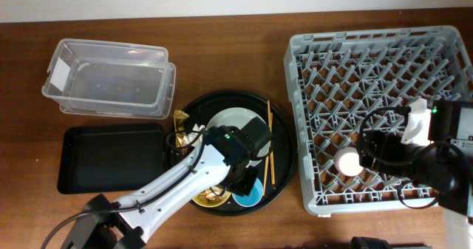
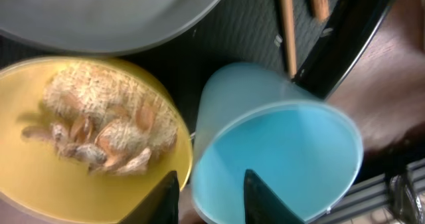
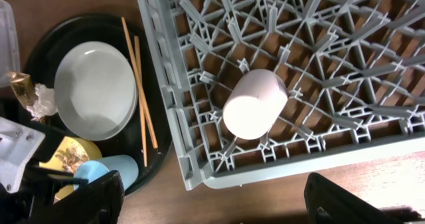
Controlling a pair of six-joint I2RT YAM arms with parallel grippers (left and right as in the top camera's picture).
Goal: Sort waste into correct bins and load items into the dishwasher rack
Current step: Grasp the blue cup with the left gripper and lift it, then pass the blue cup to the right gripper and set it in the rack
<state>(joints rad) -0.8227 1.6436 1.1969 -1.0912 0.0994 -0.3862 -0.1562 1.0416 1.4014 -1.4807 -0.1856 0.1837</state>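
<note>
The blue cup (image 2: pixel 279 151) stands upright on the round black tray (image 1: pixel 284 160), next to the yellow bowl (image 2: pixel 40 177) holding food scraps (image 2: pixel 99 131). My left gripper (image 2: pixel 212 201) is closing, one finger inside the cup's mouth and one outside its rim; from overhead it is seen low over the tray (image 1: pixel 240 179). The grey plate (image 1: pixel 233 123) and chopsticks (image 1: pixel 270 149) lie on the same tray, with the tissue (image 1: pixel 194 134) and gold wrapper (image 1: pixel 180 118) at its left edge. The pale pink cup (image 3: pixel 255 104) stands upside down in the dishwasher rack (image 1: pixel 384 64). My right gripper (image 3: pixel 212 204) is wide open and empty by the rack's front.
The clear tub (image 1: pixel 111 86) stands at the back left. The shallow black tray (image 1: pixel 111 159) lies in front of it. The rack's front left corner (image 3: pixel 199 174) is close to the round tray's right rim.
</note>
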